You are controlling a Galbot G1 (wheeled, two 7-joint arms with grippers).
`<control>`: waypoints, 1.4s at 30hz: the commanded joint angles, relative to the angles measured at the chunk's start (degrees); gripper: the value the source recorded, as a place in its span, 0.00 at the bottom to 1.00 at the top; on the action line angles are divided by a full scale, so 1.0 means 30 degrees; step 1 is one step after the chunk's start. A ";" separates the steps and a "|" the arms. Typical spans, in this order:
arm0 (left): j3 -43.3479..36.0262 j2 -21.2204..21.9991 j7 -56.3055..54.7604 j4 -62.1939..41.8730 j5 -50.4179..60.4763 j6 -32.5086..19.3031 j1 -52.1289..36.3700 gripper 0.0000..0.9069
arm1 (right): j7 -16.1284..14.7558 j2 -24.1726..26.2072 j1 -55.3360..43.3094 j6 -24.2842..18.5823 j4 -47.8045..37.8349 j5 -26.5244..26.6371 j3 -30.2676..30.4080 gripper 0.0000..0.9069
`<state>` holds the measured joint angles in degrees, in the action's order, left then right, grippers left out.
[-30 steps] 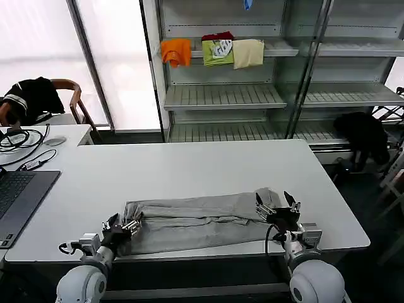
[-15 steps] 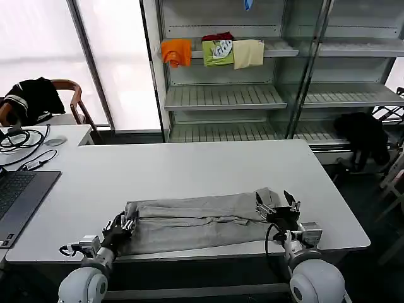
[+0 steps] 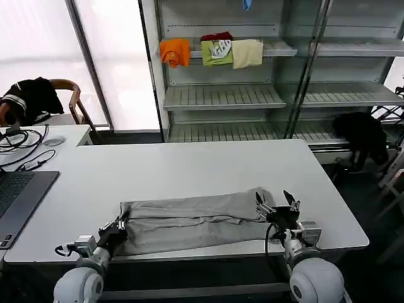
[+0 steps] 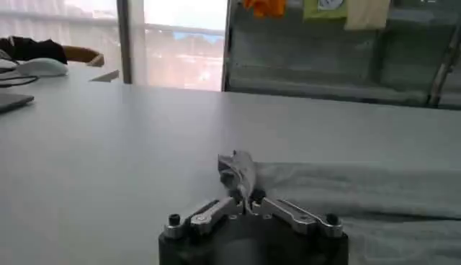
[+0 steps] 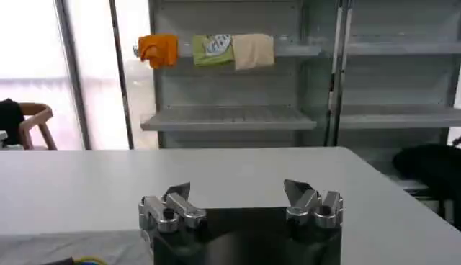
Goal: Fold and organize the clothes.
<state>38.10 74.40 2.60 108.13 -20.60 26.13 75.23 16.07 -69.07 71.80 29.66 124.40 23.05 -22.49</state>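
A light grey garment lies folded into a long strip across the near part of the white table. At the strip's left end my left gripper is shut on a bunched corner of the cloth; the left wrist view has that pinched corner standing up between the fingertips of the left gripper. My right gripper stands open at the strip's right end, fingers up and nothing between them. In the right wrist view the right gripper is open over bare table, with grey cloth to one side.
A laptop and cables sit at the table's left. A chair with a black garment stands behind them. The back shelf holds orange, green and cream garments. A black garment lies low at the right.
My left gripper has drawn the strip's left end a little further left, sliding the whole cloth left. The right gripper has stayed put.
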 commanded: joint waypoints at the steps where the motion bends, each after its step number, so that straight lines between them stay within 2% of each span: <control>1: 0.2642 -0.2407 0.0485 0.0258 -0.0874 -0.0366 0.0074 0.01 | 0.0050 0.0004 -0.0061 0.0013 -0.0090 0.0012 -0.0032 1.00; 9: 0.7347 -0.8118 0.0999 -0.1718 -0.3207 -0.0473 0.1412 0.01 | 0.0102 -0.0116 -0.0092 0.0016 0.0084 0.0061 0.0060 1.00; 13: 0.8862 -0.9986 0.1454 -0.3584 -0.3762 -0.0614 0.1667 0.01 | 0.0108 -0.0154 -0.0059 0.0083 0.0320 0.0052 0.0110 1.00; 16: 0.9331 -1.0683 0.1538 -0.4323 -0.4039 -0.0590 0.1592 0.01 | 0.0151 -0.0157 0.0002 0.0147 0.0521 0.0025 0.0077 1.00; 19: 0.9287 -1.0539 0.1536 -0.4023 -0.4081 -0.0541 0.1532 0.01 | 0.0153 -0.0137 0.0107 0.0202 0.0726 0.0032 -0.0003 1.00; 28: 0.7002 -0.8294 0.0795 -0.0386 -0.3429 -0.0044 0.0950 0.01 | 0.0269 -0.0126 0.0706 0.0179 0.1140 0.0018 -0.0324 1.00; 35: 0.3786 -0.6011 -0.0519 0.2514 -0.2874 0.0891 0.0600 0.01 | 0.0304 -0.0278 0.1073 0.0154 0.1335 -0.0132 -0.0547 1.00; 42: 0.0353 -0.4478 -0.1244 0.2954 -0.1417 0.1227 -0.0213 0.01 | 0.0323 -0.0430 0.1509 0.0158 0.1496 -0.0390 -0.0997 1.00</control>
<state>50.15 55.82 1.23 111.98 -27.81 28.43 75.98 17.03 -70.42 75.71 30.19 128.69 21.93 -25.04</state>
